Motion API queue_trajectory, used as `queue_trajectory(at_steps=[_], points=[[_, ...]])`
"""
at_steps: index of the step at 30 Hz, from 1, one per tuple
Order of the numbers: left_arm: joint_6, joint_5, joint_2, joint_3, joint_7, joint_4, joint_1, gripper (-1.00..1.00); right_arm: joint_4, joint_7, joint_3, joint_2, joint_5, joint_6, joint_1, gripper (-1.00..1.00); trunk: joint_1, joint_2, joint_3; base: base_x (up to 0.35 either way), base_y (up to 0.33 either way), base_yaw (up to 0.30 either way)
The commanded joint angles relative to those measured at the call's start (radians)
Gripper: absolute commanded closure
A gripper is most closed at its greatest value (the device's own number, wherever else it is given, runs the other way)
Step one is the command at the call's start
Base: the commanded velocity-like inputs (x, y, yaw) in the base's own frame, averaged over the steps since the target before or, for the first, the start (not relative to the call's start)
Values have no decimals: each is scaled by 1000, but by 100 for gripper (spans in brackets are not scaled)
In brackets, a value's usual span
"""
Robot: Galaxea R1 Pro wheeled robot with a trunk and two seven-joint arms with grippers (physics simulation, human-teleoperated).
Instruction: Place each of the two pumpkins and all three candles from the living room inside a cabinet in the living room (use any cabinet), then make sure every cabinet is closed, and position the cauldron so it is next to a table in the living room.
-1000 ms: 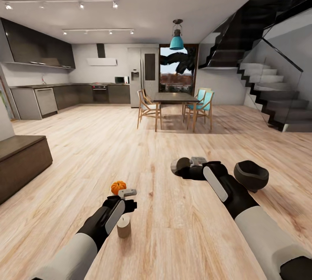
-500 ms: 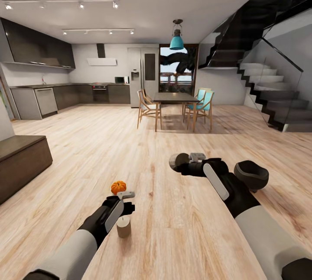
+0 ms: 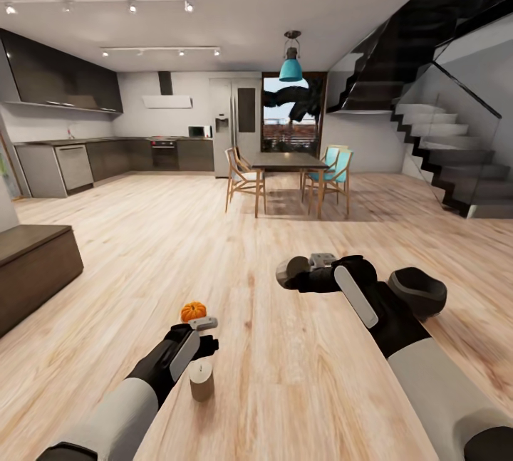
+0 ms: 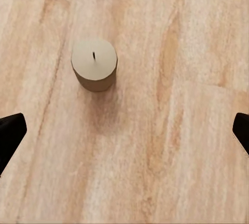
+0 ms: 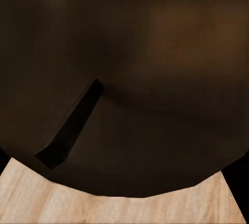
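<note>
— What did you see from the head?

— My left fingers (image 3: 207,345) hung low over the wooden floor (image 3: 142,247), near and to the left. A candle on the floor (image 3: 201,381) stood upright just nearer than them, and one pumpkin (image 3: 193,311) sat on the boards just beyond them. My right fingers (image 3: 308,278) reached out to the centre right, with a stubby round grey-brown thing at their tip, the held candle (image 3: 288,272) by its look. The cauldron (image 3: 420,290) sat on the floor to the right of my right forearm, which covered part of it. A low dark-brown cabinet (image 3: 35,265) stood at the left edge, well apart from all of that. A dining table (image 3: 285,160) with chairs stood far off in the middle.

— And from the left wrist?

— The same candle on the floor (image 4: 94,64), seen from above, with its pale top and small wick. My left fingers (image 4: 10,130) were spread wide apart, one black tip at each side edge, and they touched nothing. The candle stood ahead of them, closer to one tip than to the other.

— And the right wrist?

— A dark brown rounded mass (image 5: 155,78) sat very close between my right fingers (image 5: 72,128), with a black strip across it. They seemed clamped on it. A strip of floor (image 5: 124,211) showed past its edge.
</note>
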Motion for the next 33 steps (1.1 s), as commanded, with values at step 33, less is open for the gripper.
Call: queue_trajectory(at_steps=[33], points=[[109, 9, 7, -4, 5, 198, -76, -100, -1, -9, 1, -1, -7, 2, -1, 100, 1, -1, -5, 159, 11, 0]])
